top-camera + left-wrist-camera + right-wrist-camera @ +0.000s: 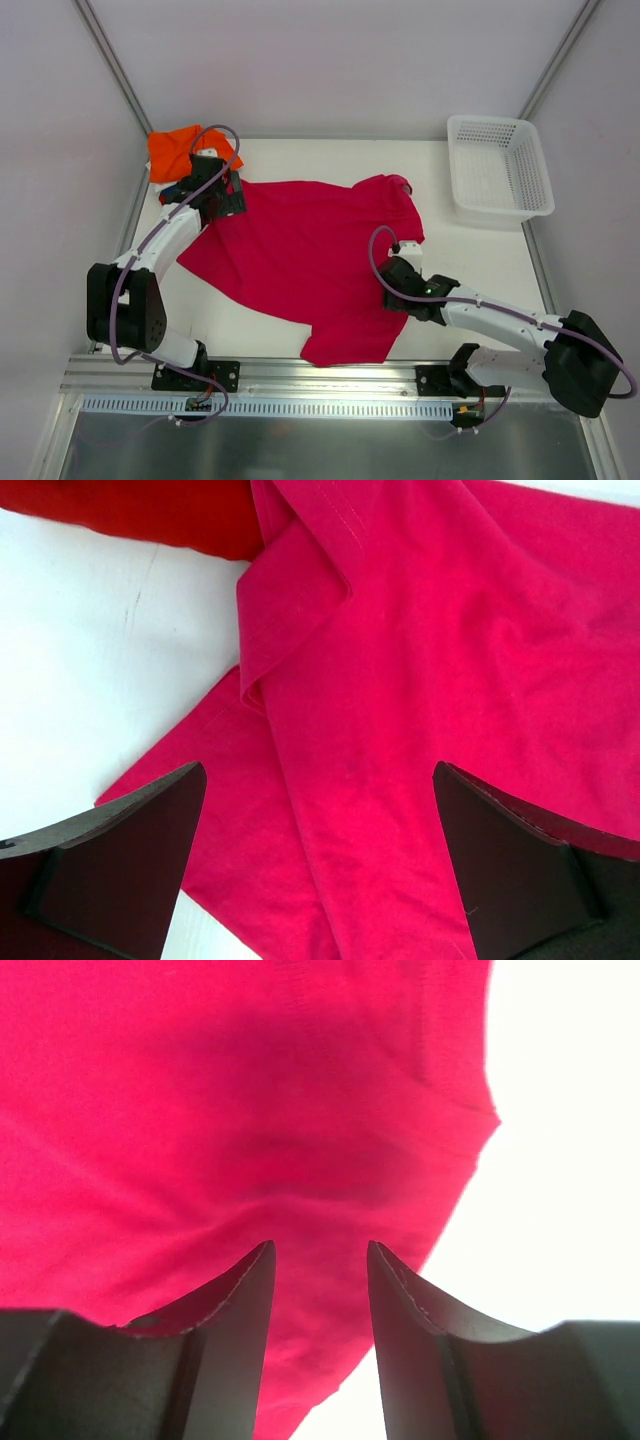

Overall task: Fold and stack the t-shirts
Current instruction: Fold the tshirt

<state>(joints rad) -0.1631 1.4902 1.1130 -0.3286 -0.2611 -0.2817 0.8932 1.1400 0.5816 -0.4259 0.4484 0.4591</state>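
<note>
A large magenta-pink t-shirt (300,260) lies spread and partly creased across the middle of the table. Beyond its far-left corner sits a folded orange t-shirt (175,150), with a dark one (171,191) just in front of it. My left gripper (225,195) hovers open over the pink shirt's upper-left part. In the left wrist view, a folded pink flap (300,590) and a red t-shirt (150,515) lie ahead of the left gripper (320,780). My right gripper (392,275) stands at the shirt's right edge. Its jaws (320,1250) are apart, over the pink hem (300,1140).
A white mesh basket (500,212) stands at the far right corner. Bare white table (470,260) shows right of the shirt and near the left arm's base. Grey walls and a metal frame close the sides.
</note>
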